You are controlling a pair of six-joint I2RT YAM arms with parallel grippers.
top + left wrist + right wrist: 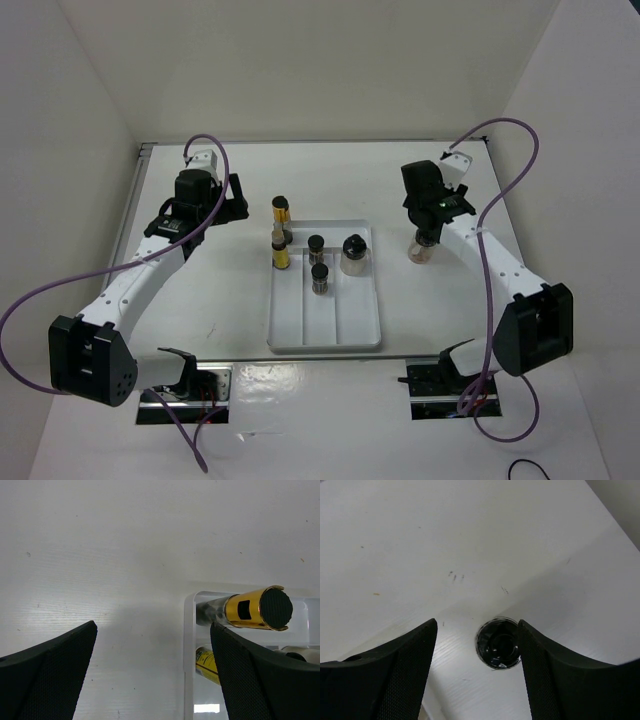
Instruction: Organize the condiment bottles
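Observation:
A white divided tray (pixel 345 322) lies mid-table. On its left side stand two slim yellow-amber bottles, one black-capped (pixel 281 211) in the compartment across the far end and one (pixel 281 252) just nearer in the left lane. Two tiny dark jars (pixel 316 246) (pixel 320 277) stand in the middle lane, and a round pale black-capped bottle (pixel 354 254) in the right lane. A second round bottle (pixel 424 250) stands on the table right of the tray. My right gripper (pixel 477 645) hangs open over it; the bottle (pixel 499 643) sits by the right finger, clear of the left. My left gripper (pixel 152 645) is open over bare table beside the tray's far left corner (pixel 189 630), next to the black-capped slim bottle (pixel 255 611).
White walls close in the table at the left, back and right. Purple cables loop from both arms. The arm bases and two dark mounting plates (pixel 445 385) sit at the near edge.

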